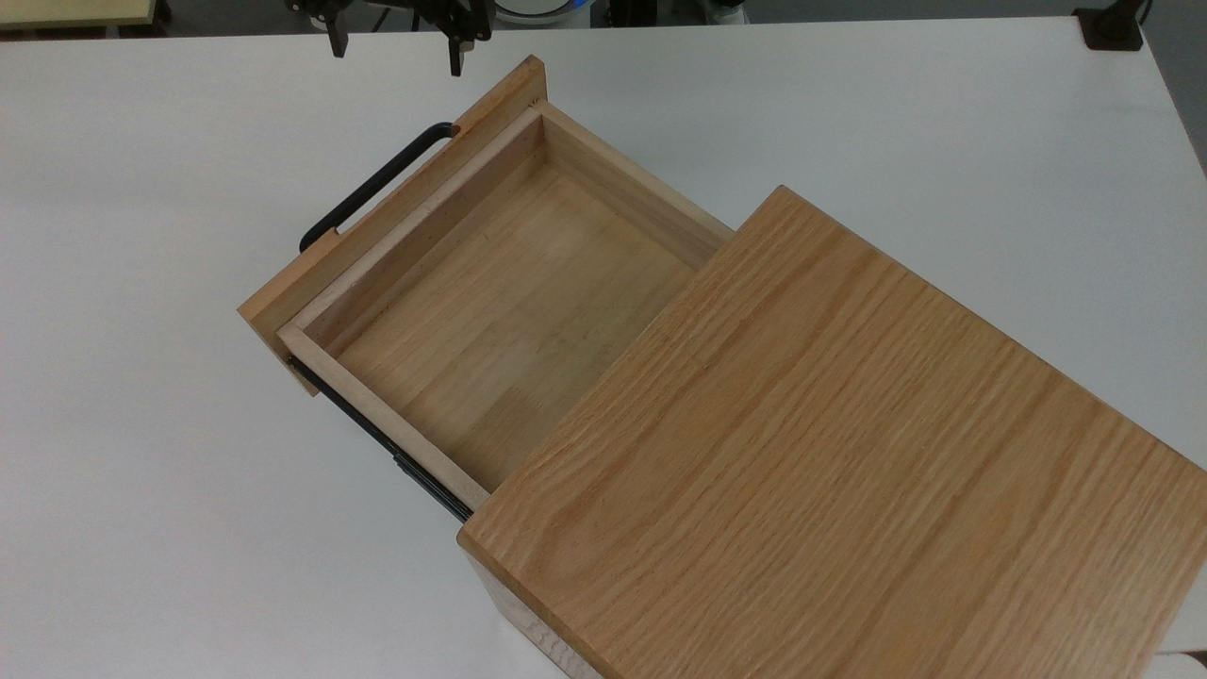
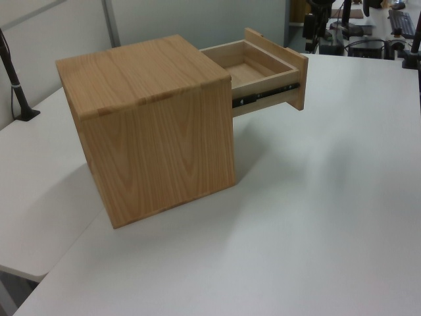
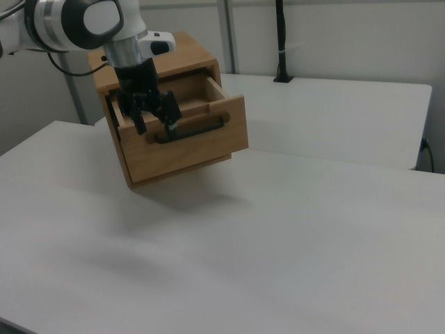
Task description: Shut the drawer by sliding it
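Note:
The drawer (image 1: 509, 302) stands pulled far out of the oak box (image 1: 849, 453) toward the top view's upper left, and its tray is empty. A black U-shaped handle (image 1: 372, 184) sits on the flat front panel (image 1: 396, 203), and a black side rail (image 1: 377, 434) is exposed. My gripper (image 1: 396, 47) hangs open just beyond the panel's far corner, touching nothing. From the right view the gripper (image 3: 154, 120) hovers in front of the drawer (image 3: 208, 142), near the handle (image 3: 195, 129). The left view has the drawer (image 2: 260, 66) jutting from the box (image 2: 151, 118).
The white table (image 1: 141, 471) spreads wide around the box. A black clamp base (image 1: 1113, 28) sits at the top view's far right corner, and a black post (image 3: 281, 42) rises behind the box in the right view. Equipment stands past the table's far edge (image 2: 368, 46).

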{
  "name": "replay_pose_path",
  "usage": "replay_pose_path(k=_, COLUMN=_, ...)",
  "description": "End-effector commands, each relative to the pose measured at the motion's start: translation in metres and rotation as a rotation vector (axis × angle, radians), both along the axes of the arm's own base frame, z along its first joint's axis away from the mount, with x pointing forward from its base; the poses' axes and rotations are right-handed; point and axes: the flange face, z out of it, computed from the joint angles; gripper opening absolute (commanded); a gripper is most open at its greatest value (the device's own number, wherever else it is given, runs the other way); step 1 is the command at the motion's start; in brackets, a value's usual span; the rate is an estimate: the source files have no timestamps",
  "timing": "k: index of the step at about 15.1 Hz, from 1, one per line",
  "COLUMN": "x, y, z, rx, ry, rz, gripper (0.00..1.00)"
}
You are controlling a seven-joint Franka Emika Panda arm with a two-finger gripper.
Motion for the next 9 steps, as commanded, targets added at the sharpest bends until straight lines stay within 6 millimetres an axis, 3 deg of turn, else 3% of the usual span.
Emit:
replay_pose_path(k=1, x=-0.0052, y=0.0004, z=-0.0005, rx=0.004, ry=0.004, rz=0.015, gripper=1.0)
replay_pose_path(k=9, x=-0.006, y=-0.0075, z=0.0011, rx=0.002, ry=0.004, rz=0.03, gripper=1.0)
